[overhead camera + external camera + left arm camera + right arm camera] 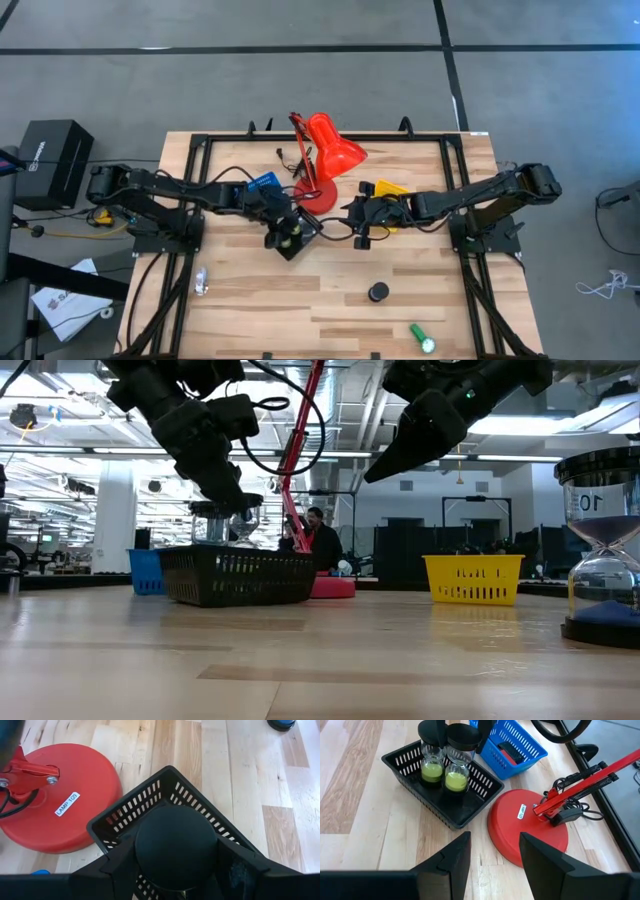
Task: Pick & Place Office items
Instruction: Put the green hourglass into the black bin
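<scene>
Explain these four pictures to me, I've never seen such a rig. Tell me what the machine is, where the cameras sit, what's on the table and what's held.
This is a robot with two dark arms, each ending in a two-finger gripper. One picture looks straight down on the table, one looks level across it, and two come from cameras on the wrists. On the wooden table stand a red desk lamp, a black basket, a blue tray and a yellow tray. A blue sand timer and a green cylinder lie loose. The left gripper grips the black cap of a green sand timer in the basket. The right gripper hangs open and empty near the lamp.
</scene>
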